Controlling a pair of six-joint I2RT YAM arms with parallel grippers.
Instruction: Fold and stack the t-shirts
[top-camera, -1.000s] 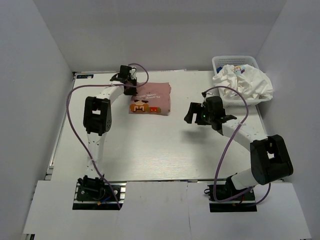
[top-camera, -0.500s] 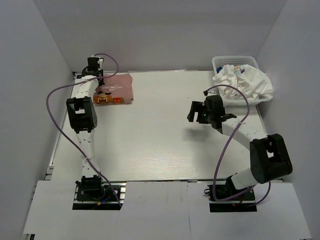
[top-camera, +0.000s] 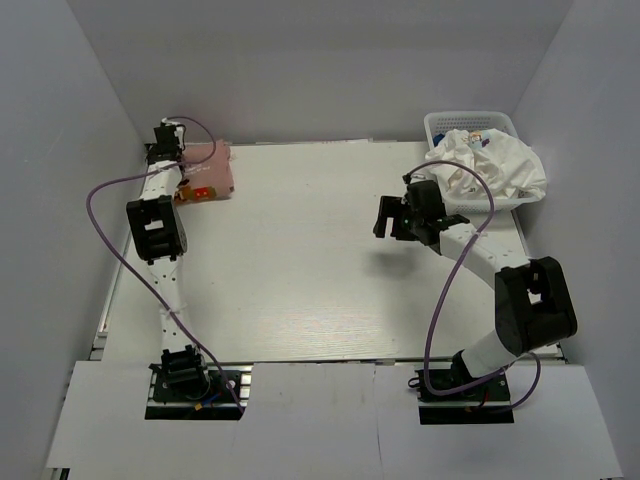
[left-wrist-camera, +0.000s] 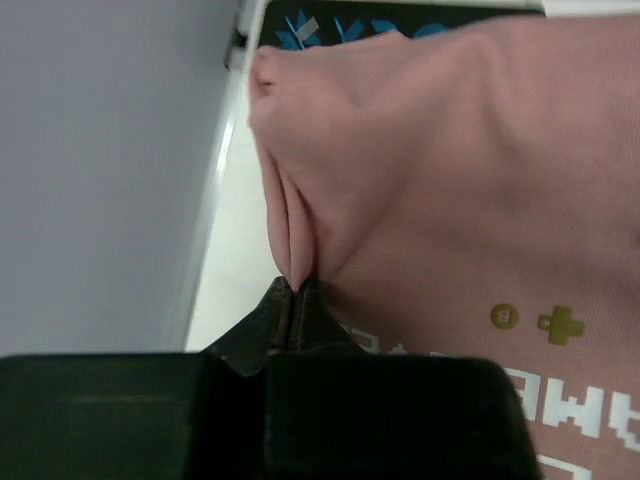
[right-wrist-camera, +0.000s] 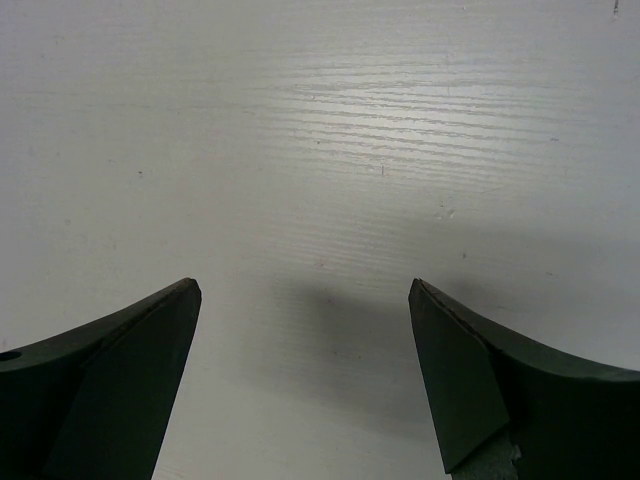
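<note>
The folded dusty pink t-shirt (top-camera: 208, 172) lies in the table's far left corner, its orange-red print facing up. My left gripper (top-camera: 176, 155) is shut on a pinched fold at the pink shirt's edge (left-wrist-camera: 450, 190), and the closed fingertips (left-wrist-camera: 283, 305) bite the cloth beside the left wall. The white t-shirt (top-camera: 495, 168) sits crumpled in the white basket (top-camera: 440, 122) at the far right. A little left of that basket, my right gripper (top-camera: 388, 216) hangs open over bare table (right-wrist-camera: 320, 150), with nothing between its fingers (right-wrist-camera: 130, 350).
The grey side wall (left-wrist-camera: 100, 150) stands close on the left of the pink shirt. The table's back edge and a dark printed strip (left-wrist-camera: 330, 25) lie just beyond it. Purple cables loop off both arms.
My left gripper has dragged the pink t-shirt from the far middle of the table into the far left corner. The right gripper has barely moved and stays open.
</note>
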